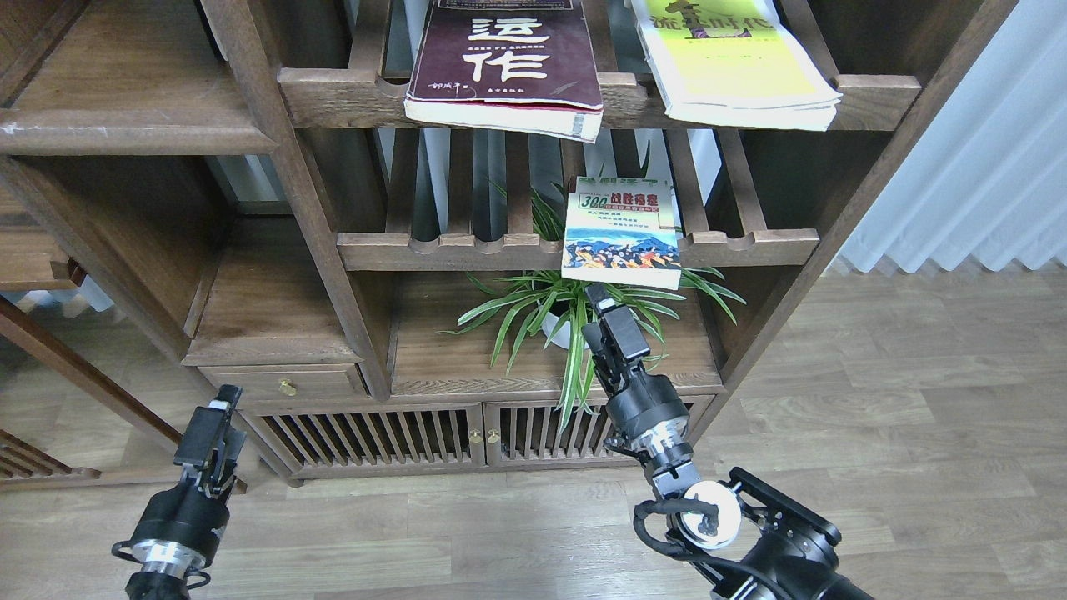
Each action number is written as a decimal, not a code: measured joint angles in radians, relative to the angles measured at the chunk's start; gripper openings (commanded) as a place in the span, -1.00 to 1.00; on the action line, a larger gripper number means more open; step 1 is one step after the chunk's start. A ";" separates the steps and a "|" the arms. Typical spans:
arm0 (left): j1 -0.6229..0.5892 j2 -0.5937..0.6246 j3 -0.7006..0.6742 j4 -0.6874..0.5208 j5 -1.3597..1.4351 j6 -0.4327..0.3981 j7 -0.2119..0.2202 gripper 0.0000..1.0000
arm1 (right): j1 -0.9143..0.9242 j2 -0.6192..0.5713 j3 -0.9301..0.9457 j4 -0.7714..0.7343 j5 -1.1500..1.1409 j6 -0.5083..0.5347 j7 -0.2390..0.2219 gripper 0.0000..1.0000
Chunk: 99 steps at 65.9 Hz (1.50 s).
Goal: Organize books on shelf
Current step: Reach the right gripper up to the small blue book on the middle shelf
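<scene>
White "300" book (621,229) on slatted rack (733,247), potted plant (575,321) beneath, right end effector (597,293) and left end effector (220,406) states unclear

My right arm reaches up and forward from the lower right, wrist bent, its gripper (602,302) pointing level at the shelf. My left gripper (218,410) sits low at the left. Both are seen narrow; I can't separate their fingers.

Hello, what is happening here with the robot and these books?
The robot is tidying books, but holds none yet. Its right pincer is raised just below the white book, which overhangs a slatted rack. The left pincer hangs low near the cabinet. The maroon book and yellow book lie on the rack above.
</scene>
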 measured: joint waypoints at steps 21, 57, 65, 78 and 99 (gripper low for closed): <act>0.027 0.000 -0.021 -0.004 0.000 0.000 -0.001 1.00 | 0.046 0.000 -0.011 0.002 0.066 -0.110 0.015 0.99; 0.084 0.025 -0.075 -0.030 -0.001 0.000 0.003 1.00 | 0.182 0.000 -0.005 -0.088 0.154 -0.245 0.000 0.62; 0.085 0.033 -0.081 -0.032 -0.001 0.000 0.003 1.00 | 0.198 0.000 0.015 -0.111 0.177 -0.251 0.000 0.49; 0.085 0.041 -0.090 -0.038 -0.001 0.000 0.003 1.00 | 0.212 0.000 0.059 -0.123 0.185 -0.258 0.001 0.31; 0.088 0.049 -0.108 -0.081 -0.001 0.000 0.002 1.00 | 0.222 0.000 0.056 -0.112 0.223 -0.260 -0.004 -0.40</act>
